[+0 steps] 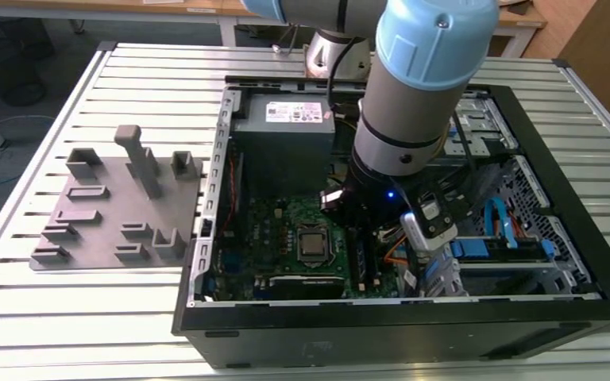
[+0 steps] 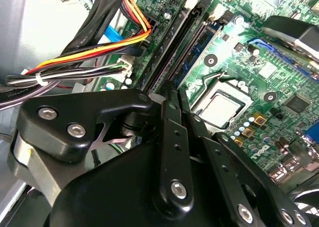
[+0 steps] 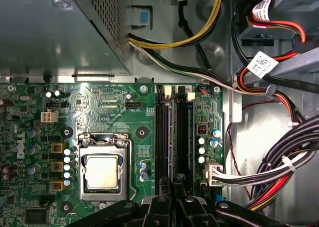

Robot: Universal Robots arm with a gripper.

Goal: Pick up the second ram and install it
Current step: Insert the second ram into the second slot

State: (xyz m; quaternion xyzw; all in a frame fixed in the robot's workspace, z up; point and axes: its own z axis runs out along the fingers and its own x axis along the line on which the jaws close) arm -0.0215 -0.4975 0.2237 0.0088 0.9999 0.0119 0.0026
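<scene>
The gripper [image 3: 175, 183] hangs low inside the computer case [image 1: 390, 319], with the cable bundle [image 3: 281, 174] close on one side and the processor socket [image 3: 102, 171] on the other. Its claw is pressed together at the second ram [image 2: 193, 45]. This thin, bluish-green stick stands edge-up in a black slot of the motherboard [image 1: 273, 226]. The arm [image 1: 411, 119] comes down steeply from beyond the power supply [image 1: 283, 119].
</scene>
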